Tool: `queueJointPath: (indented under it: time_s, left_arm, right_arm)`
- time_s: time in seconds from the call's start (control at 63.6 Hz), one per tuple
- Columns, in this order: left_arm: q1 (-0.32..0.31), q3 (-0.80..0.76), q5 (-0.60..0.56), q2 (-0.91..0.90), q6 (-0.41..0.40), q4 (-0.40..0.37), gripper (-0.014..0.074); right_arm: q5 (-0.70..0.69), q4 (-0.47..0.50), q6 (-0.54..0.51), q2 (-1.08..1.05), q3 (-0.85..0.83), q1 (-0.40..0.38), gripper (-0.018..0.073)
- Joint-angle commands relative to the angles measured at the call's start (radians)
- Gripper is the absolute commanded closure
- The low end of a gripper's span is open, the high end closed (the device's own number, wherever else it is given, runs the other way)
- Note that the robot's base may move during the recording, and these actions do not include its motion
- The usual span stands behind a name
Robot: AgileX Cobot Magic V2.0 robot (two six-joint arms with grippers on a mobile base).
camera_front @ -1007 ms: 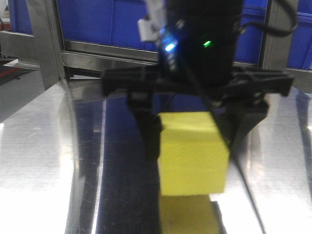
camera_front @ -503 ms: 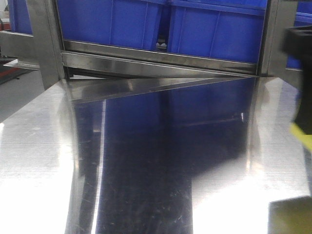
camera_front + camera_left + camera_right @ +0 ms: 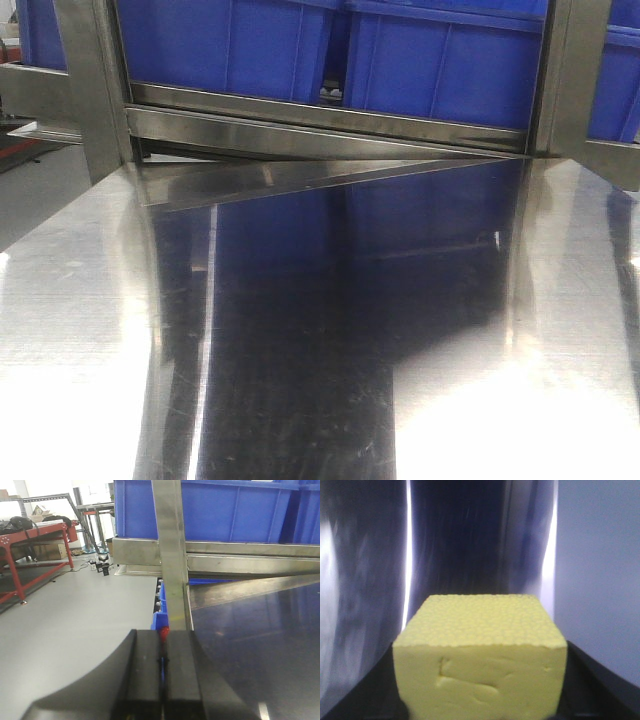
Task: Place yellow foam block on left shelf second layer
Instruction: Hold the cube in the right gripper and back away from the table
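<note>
Right wrist: block (image 3: 480,630) clamped between right gripper (image 3: 480,692) jaws. Left wrist: left gripper (image 3: 163,675) pressed closed, empty.

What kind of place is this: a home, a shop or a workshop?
Most likely a workshop or storage area, perhaps a lab. Bare steel shelving carries large blue plastic bins, and further off a red metal bench frame stands on a plain grey floor.
</note>
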Motion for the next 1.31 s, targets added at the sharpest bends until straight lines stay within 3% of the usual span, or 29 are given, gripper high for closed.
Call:
queueJointPath:
  time_s: [0.0,0.157,0.456,1.29]
  left_arm:
    - [-0.001,0.025,-0.081,-0.021,-0.005,-0.006,0.046]
    - [-0.001,0.025,-0.081,-0.021,-0.005,-0.006,0.046]
    - [-0.001,0.025,-0.081,-0.021,-0.005,-0.006,0.046]
    - [-0.001,0.025,-0.081,-0.021,-0.005,-0.006,0.046]
  right_arm:
    - [-0.182,0.003,-0.046,-0.086,0.018,-0.029,0.011]
    - [-0.36,0.002,-0.055,-0.249,0.088,-0.032,0.011]
    - [-0.497,-0.023,-0.055,-0.481,0.149,-0.032,0.011]
    - [-0.511,-0.043,-0.055,-0.527,0.176,-0.032,0.011]
